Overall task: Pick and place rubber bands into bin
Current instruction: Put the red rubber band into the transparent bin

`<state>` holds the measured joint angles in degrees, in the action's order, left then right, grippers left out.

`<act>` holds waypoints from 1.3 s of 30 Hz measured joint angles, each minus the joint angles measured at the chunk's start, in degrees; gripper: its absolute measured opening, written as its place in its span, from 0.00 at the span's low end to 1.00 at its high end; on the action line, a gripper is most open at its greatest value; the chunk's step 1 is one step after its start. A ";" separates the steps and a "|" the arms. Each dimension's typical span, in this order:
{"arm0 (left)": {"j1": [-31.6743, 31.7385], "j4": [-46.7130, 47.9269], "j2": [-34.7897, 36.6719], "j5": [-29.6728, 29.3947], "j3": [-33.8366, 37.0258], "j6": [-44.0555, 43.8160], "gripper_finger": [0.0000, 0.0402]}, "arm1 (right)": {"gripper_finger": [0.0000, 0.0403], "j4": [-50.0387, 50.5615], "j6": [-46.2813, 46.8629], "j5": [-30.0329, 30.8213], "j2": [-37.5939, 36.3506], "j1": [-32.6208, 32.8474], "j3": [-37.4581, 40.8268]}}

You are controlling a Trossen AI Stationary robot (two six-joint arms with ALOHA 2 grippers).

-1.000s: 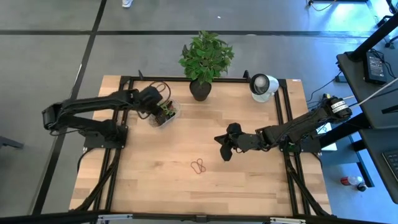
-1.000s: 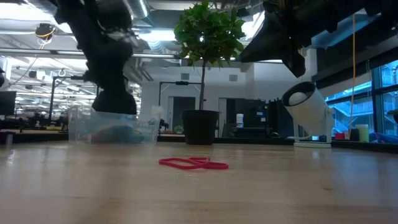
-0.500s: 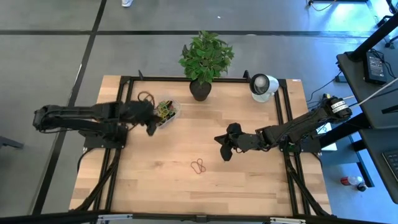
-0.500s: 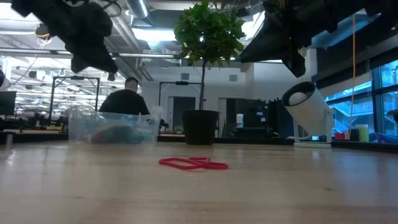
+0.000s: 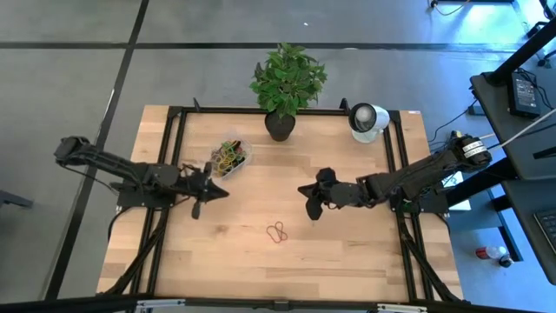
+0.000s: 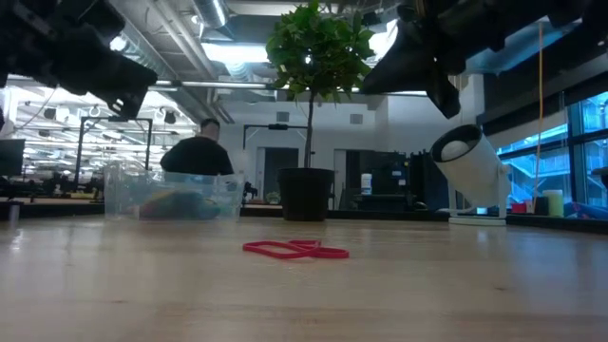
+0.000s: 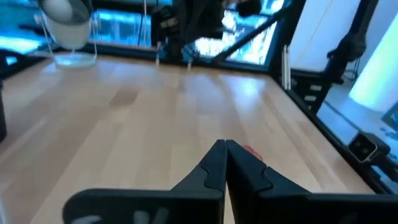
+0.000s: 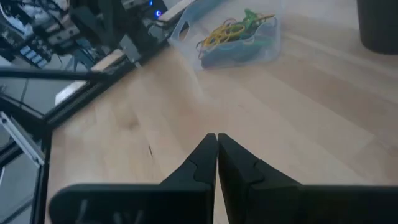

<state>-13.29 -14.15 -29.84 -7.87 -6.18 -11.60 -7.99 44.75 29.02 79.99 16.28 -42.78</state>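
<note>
Both claws closed and empty, red band loose on the wood

Nearest lies one red rubber band [image 5: 277, 232] on the bare table [image 5: 347, 269], twisted into loops, about mid-width. Beyond it the right gripper [image 5: 311, 200] hangs above the table, fingers pressed together on nothing; off to the left the left gripper [image 5: 207, 193] does likewise. Just past the left gripper sits the bin [image 5: 229, 158], holding a heap of coloured bands. Farthest back stand a potted plant [image 5: 285, 87] and a white round device [image 5: 367, 119]

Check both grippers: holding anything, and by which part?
Nothing is held. The left gripper is shut and empty, raised beside the bin. The right gripper is shut and empty too, above mid-table. The red rubber band lies untouched on the table.
</note>
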 joint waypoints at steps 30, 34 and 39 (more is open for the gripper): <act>3.24 12.21 29.83 2.13 5.71 14.18 0.00 | 0.01 -6.05 -1.57 -4.75 0.00 -2.30 -0.02; 6.25 13.10 29.83 5.57 5.71 13.89 0.00 | 0.02 -6.41 -1.31 -4.88 0.00 -2.30 -0.02; 10.49 13.28 29.85 7.93 5.71 14.34 0.00 | 0.02 -7.98 -1.30 -4.87 0.00 -2.30 -0.02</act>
<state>-2.79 -0.86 0.01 0.05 -0.47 2.74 -15.97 43.45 24.14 79.99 13.98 -42.81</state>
